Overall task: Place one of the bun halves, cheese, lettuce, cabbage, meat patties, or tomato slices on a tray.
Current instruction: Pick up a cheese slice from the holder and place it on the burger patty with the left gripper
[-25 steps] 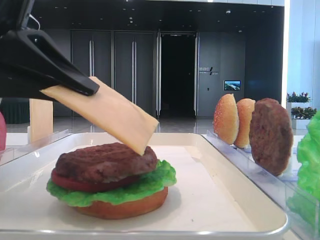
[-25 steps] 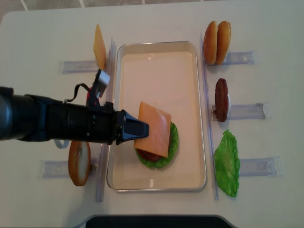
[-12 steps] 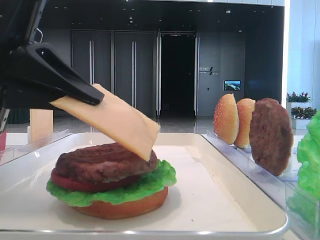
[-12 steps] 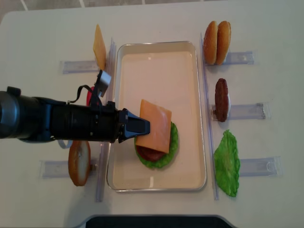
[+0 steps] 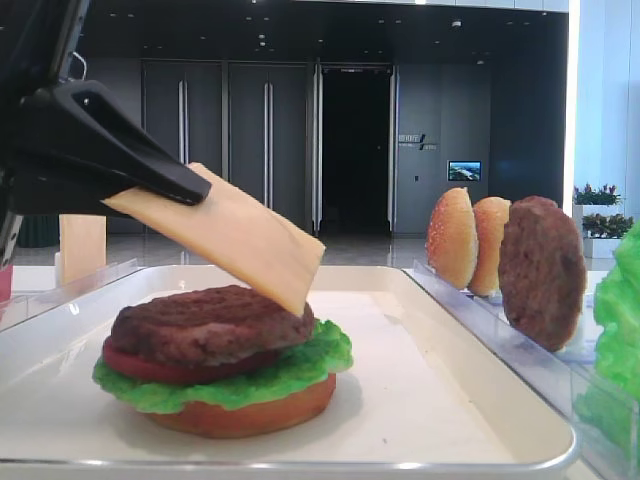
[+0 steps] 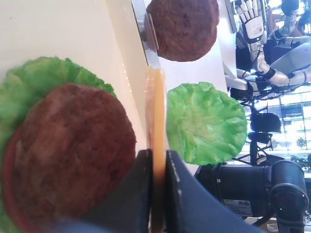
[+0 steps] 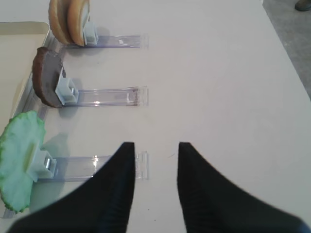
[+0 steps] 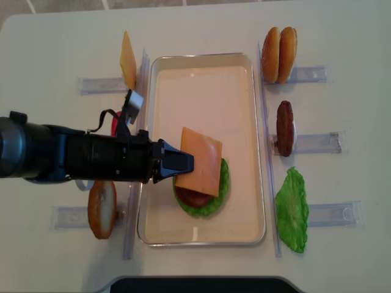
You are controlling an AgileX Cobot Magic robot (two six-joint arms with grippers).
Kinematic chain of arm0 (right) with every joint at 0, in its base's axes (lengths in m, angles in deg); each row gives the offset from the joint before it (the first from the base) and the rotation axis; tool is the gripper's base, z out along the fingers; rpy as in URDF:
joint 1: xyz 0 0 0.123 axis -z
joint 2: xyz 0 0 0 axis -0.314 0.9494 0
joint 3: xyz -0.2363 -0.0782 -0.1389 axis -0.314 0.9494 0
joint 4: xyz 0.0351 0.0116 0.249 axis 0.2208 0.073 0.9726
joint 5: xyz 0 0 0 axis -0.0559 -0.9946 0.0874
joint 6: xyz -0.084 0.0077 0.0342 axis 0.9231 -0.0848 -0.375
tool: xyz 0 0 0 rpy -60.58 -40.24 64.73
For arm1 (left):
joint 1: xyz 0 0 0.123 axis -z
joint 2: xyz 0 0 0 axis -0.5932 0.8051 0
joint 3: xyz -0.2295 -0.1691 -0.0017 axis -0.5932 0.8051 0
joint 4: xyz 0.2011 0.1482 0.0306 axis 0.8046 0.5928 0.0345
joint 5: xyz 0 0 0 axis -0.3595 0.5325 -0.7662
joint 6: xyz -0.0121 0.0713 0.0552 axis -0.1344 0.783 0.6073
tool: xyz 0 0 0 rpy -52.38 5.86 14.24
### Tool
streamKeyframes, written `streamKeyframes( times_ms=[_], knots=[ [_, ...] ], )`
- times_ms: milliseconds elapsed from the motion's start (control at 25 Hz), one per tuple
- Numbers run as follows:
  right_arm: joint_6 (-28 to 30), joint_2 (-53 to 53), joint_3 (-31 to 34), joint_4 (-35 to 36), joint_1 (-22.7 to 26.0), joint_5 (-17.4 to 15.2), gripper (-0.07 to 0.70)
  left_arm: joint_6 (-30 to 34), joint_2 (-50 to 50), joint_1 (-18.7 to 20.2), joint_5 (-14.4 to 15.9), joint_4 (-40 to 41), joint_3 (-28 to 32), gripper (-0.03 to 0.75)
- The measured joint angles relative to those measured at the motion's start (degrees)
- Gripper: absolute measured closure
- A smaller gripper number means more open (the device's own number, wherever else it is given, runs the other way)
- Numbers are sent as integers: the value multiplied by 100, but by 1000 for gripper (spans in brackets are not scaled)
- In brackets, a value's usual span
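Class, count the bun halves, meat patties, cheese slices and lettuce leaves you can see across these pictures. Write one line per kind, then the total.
Bun halves: 4 (one is the base of the burger)
Meat patties: 2
Cheese slices: 2
Lettuce leaves: 2
Total: 10

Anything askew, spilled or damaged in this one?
Only the cheese: it hangs steeply tilted from the shut left end effector, its low corner at the patty on the tray, not yet laid flat. Nothing looks spilled or damaged.
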State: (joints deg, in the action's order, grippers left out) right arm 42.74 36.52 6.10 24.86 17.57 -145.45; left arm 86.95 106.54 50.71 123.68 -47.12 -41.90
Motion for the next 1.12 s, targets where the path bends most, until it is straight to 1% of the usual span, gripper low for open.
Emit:
streamKeyframes(
  times_ms=[200,280,400,680,800,920,1000,1120],
  knots=[
    [0,0,0,0,0,0,391,-35,0,0,0,37,0,674],
    [0,0,0,0,0,0,391,-55,0,0,-51,84,0,661],
    [0,0,0,0,0,0,391,-68,0,0,-136,115,0,622],
    [0,0,0,0,0,0,391,-68,0,0,-136,126,0,543],
    [0,0,0,0,0,0,391,-124,0,0,-136,154,0,475],
    [0,0,0,0,0,0,391,-275,0,0,-136,275,-6,355],
    [0,0,0,0,0,0,391,-344,0,0,-136,405,-6,296],
    [0,0,0,0,0,0,391,-523,0,0,-136,546,-18,263]
  ],
)
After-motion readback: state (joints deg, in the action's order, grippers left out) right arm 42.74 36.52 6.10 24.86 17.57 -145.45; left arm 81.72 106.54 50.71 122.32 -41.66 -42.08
